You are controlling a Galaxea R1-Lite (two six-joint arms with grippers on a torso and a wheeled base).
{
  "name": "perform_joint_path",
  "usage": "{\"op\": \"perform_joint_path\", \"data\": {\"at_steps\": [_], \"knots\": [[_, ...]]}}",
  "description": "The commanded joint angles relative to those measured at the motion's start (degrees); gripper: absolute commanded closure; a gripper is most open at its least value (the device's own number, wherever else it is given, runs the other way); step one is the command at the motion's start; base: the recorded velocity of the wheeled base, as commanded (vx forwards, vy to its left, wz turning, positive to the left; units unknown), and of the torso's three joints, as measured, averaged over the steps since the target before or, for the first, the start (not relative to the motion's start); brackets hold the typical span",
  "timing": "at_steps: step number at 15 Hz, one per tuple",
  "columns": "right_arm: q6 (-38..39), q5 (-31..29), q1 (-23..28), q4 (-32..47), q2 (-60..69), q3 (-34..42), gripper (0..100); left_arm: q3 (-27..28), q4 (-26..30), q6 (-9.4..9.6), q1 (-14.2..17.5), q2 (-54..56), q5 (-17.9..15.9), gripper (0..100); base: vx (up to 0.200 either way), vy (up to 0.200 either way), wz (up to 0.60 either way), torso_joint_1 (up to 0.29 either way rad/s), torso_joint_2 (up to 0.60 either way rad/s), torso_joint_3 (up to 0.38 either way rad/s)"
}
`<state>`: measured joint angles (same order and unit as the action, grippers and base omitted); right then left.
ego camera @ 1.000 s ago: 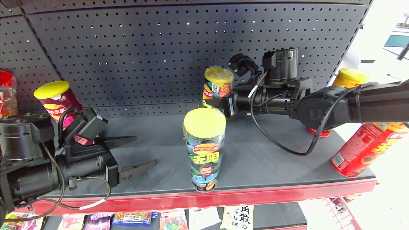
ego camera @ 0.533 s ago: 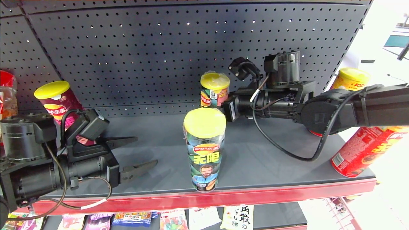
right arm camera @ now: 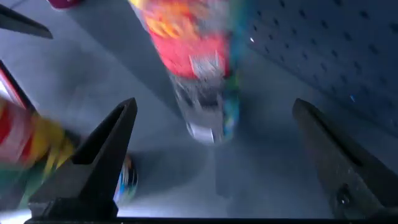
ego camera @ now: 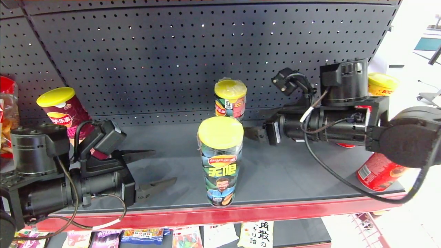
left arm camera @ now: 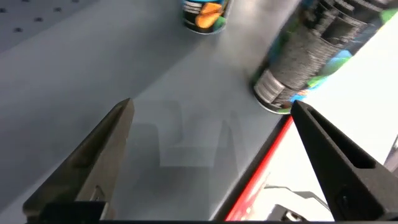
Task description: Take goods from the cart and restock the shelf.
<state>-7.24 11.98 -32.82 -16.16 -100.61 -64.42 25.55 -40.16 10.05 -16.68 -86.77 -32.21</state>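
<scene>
The left gripper (ego camera: 165, 165), jaws apart and empty, sits low over the shelf (ego camera: 275, 172) beside the front can (ego camera: 220, 160) at the lip, which a stray nudge could topple; the rear can (ego camera: 230, 100) stands by the back panel (ego camera: 155, 69), and the right wrist view, unlike the head view, shows the right gripper (right arm camera: 215, 104) spread clear of it.
</scene>
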Motion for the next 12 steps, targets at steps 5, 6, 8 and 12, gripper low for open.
{"op": "perform_joint_path", "data": {"at_steps": [5, 6, 8, 12], "knots": [[-0.1, -1.0, -0.8, 0.1, 19.7, 19.0, 0, 0.5, -0.2, 1.82, -2.6, -4.6, 1.2, 0, 0.0, 0.0, 0.0, 0.0, 0.0, 0.0], [-0.1, -0.9, -1.3, 0.0, 22.3, 21.7, 0, 1.1, -0.3, 1.82, -2.7, -5.6, 1.7, 0, 0.0, 0.0, 0.0, 0.0, 0.0, 0.0], [-0.1, -0.8, -1.8, 0.0, 27.1, 26.0, 0, 1.6, -0.4, 1.91, -3.0, -6.5, 2.2, 0, 0.0, 0.0, 0.0, 0.0, 0.0, 0.0], [1.9, -1.0, -1.8, 0.1, 32.0, 28.6, 0, 1.5, -0.4, 2.17, -4.9, -8.8, 2.7, 0, 0.0, 0.0, 0.0, 0.0, 0.0, 0.0]]}}
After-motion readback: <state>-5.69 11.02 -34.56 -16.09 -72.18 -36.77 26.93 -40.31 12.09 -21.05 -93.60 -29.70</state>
